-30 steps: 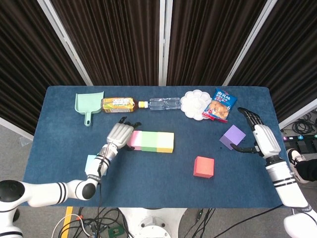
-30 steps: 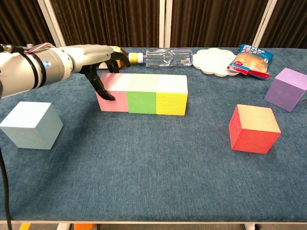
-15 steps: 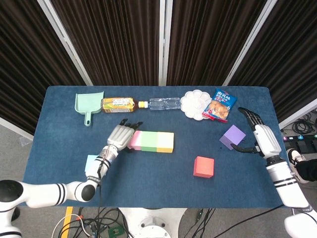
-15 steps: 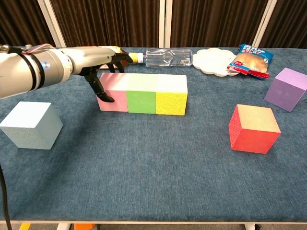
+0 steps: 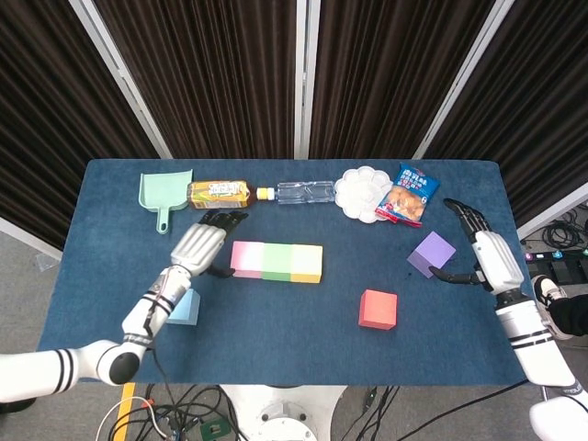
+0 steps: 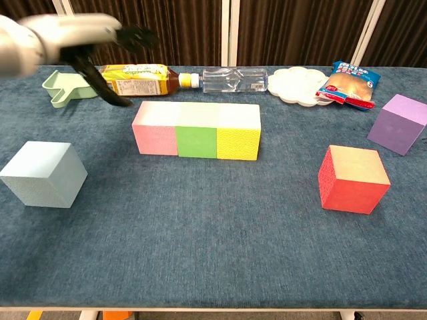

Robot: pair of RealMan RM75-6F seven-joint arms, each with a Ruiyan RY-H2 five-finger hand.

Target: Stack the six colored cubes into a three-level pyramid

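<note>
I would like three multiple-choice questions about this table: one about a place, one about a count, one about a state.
1. Which cube lies nearest the right hand?
A. red cube
B. purple cube
C. light blue cube

2. How many cubes stand in the row at the middle?
A. two
B. three
C. four

3. What is the left hand doing?
A. holding the pink cube
B. resting on the light blue cube
C. open, holding nothing

Answers:
1. B, the purple cube sits just beside that hand.
2. B, the pink cube, green cube and yellow cube touch side by side.
3. C, its fingers are apart, clear of the pink cube.
</note>
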